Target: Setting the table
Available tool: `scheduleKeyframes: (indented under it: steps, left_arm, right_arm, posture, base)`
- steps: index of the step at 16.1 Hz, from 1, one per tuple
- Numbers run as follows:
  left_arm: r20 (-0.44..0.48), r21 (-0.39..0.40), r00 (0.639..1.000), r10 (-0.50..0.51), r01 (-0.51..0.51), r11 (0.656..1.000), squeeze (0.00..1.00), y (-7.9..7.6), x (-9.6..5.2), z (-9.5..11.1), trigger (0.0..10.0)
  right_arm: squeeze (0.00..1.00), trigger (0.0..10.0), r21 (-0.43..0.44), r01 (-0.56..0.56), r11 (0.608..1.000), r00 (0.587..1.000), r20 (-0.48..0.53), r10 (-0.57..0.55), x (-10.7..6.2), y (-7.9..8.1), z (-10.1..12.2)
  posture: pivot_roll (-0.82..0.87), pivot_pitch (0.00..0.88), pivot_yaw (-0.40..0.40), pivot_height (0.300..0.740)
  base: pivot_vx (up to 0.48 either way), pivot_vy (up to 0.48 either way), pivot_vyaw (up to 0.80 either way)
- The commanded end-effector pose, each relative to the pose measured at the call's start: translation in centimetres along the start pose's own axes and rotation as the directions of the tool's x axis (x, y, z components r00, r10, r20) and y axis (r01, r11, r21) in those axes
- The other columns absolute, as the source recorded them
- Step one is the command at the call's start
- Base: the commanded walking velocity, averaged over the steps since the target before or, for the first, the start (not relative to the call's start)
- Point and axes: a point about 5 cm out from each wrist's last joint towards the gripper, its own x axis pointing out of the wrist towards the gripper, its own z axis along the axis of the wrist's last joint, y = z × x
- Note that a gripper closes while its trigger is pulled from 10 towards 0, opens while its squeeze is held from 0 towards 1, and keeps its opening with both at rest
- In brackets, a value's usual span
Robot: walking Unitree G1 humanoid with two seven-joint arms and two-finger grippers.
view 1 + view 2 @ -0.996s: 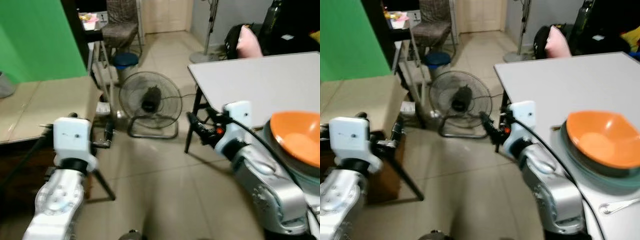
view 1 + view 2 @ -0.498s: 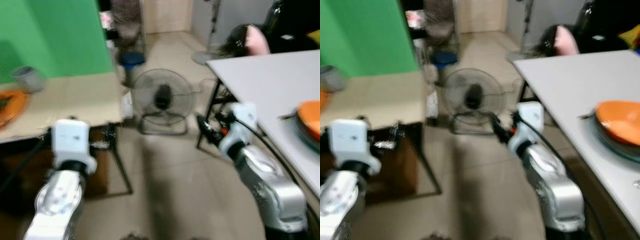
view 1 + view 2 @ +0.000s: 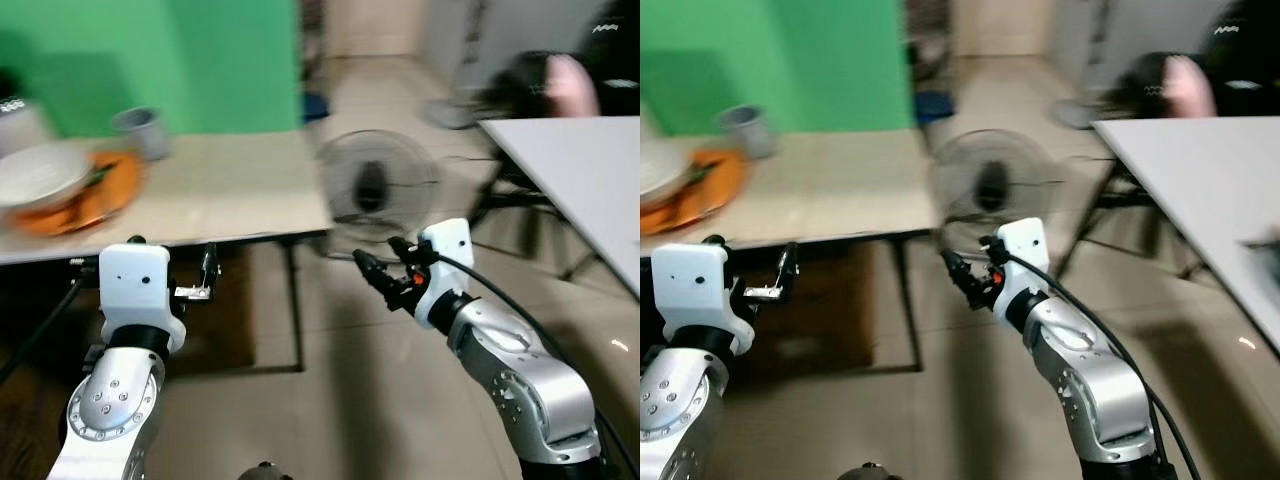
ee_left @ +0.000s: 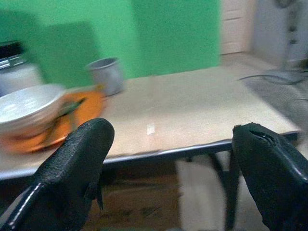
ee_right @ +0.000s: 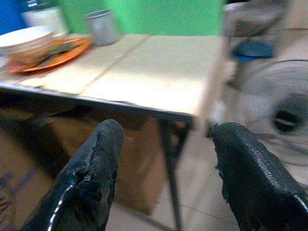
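Now, fingers first: the left gripper (image 4: 168, 168) has its two black fingers (image 4: 72, 163) spread wide with nothing between them, and the right gripper (image 5: 166, 168) is parted the same way and just as bare; both arms are held out in front at about table height, well short of anything to grasp. Beyond them stands the beige table (image 3: 240, 190), backed by a green wall (image 3: 180, 60); on its far left part sits an orange plate (image 3: 105, 190) with a white bowl (image 3: 40, 172) resting on it, and a grey metal cup (image 3: 140, 130) stands just beside the plate, toward the wall. Off to the right is a floor fan (image 3: 375, 185) on the tiled floor, and further right the corner of a white table (image 3: 580, 160). Everything looks smeared, so the robot is likely on the move; the step in hand reads as the approach to fetch crockery, not a grasp yet. Next it would need to close in on the beige table's edge, square up to the plate and bowl, and reach the left gripper over the tabletop; the fan's cage near the right arm is worth keeping clear of.
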Motion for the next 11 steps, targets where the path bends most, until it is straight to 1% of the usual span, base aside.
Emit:
scheduleKeyframes:
  steps: [1,6,9,11]
  left_arm:
    - [0.017,0.006,1.0,0.02,-0.02,1.0,0.0,0.3,-0.4,0.4,10.0]
    - [0.007,0.016,0.998,0.055,-0.055,0.998,0.0,0.9,-1.1,0.2,10.0]
    - [0.007,0.021,0.998,0.063,-0.063,0.998,0.0,1.1,-1.2,0.2,10.0]
    - [0.009,0.02,0.998,0.063,-0.063,0.998,0.0,1.2,-1.2,0.2,10.0]
  right_arm:
    - [0.0,10.0,0.001,-0.026,1.0,1.0,0.012,0.026,0.2,0.2,0.3]
    - [0.0,10.0,-0.008,-0.069,0.998,0.998,0.007,0.07,1.0,0.5,0.2]
    - [0.0,10.0,-0.015,-0.082,0.997,0.997,0.011,0.082,1.3,0.7,0.1]
    - [0.0,10.0,-0.049,-0.081,0.995,0.996,0.015,0.082,1.4,0.7,0.2]
  posture:
    - [-0.01,0.033,-0.003,0.74]
    - [0.01,0.028,-0.021,0.74]
    - [0.02,0.018,-0.025,0.74]
    - [0.02,0.016,-0.019,0.74]
  base:
    - [0.292,0.0,0.8]
    - [0.292,0.0,0.8]
    - [0.292,0.0,0.8]
    - [0.294,0.0,0.0]
